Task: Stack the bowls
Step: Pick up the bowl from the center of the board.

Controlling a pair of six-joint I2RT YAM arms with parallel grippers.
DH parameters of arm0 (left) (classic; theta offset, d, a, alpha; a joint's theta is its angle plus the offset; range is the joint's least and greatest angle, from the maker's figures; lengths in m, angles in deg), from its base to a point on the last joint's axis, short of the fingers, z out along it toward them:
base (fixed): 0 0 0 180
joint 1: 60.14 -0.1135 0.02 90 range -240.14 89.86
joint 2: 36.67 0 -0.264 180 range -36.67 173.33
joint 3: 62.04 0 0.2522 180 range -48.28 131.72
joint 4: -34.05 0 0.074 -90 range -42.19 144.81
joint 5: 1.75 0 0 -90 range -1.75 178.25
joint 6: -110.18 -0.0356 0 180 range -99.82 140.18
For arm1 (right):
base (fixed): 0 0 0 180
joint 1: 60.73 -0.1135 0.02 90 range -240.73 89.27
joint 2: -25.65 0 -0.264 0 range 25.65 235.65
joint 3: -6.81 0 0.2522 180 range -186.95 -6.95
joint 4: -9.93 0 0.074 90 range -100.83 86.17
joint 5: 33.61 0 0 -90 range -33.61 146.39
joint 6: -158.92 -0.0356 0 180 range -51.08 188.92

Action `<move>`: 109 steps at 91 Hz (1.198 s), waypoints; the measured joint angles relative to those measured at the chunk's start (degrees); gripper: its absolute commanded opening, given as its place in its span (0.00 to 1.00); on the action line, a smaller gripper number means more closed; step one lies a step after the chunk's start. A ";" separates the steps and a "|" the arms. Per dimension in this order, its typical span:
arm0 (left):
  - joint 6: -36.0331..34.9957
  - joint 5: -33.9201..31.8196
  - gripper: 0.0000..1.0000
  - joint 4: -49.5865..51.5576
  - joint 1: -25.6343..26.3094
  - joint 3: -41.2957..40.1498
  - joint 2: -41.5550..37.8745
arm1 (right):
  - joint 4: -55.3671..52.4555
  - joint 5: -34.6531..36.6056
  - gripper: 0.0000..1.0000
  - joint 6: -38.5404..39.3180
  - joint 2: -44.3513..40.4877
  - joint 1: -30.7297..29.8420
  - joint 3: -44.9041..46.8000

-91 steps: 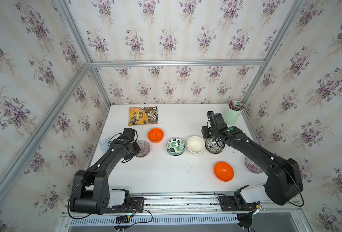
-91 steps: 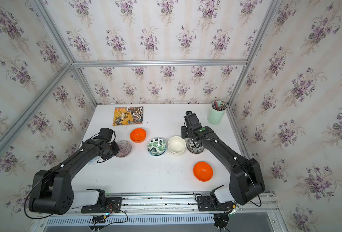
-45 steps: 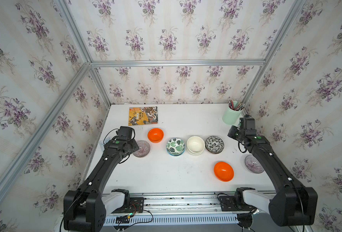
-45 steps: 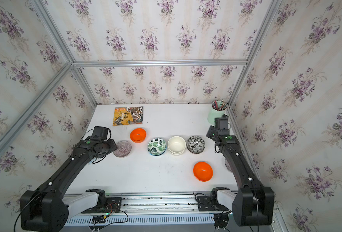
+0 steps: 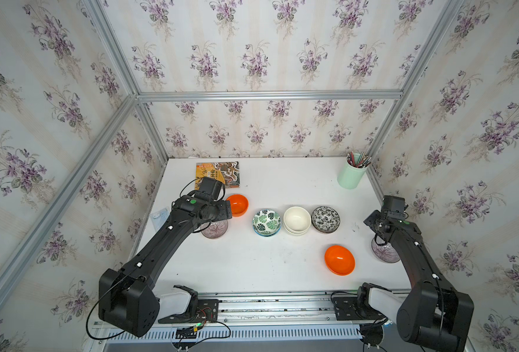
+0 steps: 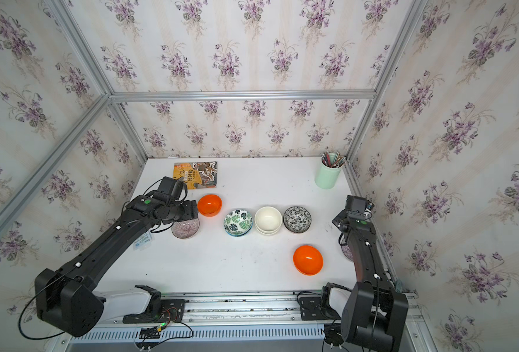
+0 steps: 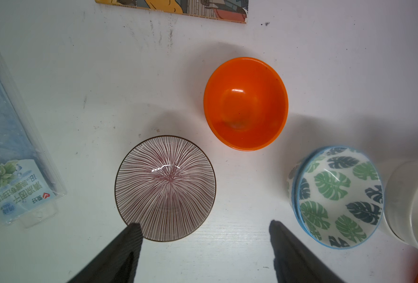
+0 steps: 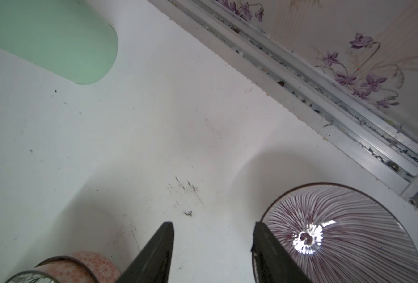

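Purple-striped bowl has been released where it stood: the left gripper is now spread wide and empty over its rim, near an orange bowl. The right gripper, jaws apart and empty, has been swung away from the black-and-white floral bowl to the second striped bowl. The purple and orange pairs are judged still unstacked.

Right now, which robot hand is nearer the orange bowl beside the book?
Left. The left hand hovers close to the orange bowl, at the neighbouring purple striped bowl; the right hand is far off at the opposite side, beside the other purple striped bowl.
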State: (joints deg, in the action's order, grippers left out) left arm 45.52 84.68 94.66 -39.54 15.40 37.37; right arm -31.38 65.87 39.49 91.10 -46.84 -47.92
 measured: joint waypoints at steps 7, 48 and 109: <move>-0.15 0.20 0.85 0.37 0.09 0.00 -0.07 | 0.55 0.33 0.58 -0.35 1.11 0.00 0.92; -0.15 1.38 0.85 0.61 0.46 0.55 1.49 | 2.84 2.19 0.58 -0.79 1.38 0.04 6.60; -0.09 2.36 0.81 -0.20 0.81 1.62 4.00 | 6.82 2.89 0.00 0.07 5.51 -4.20 2.10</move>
State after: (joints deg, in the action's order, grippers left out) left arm 45.43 87.04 94.46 -38.73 17.02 41.37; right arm -24.56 68.75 39.56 96.61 -51.03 -45.82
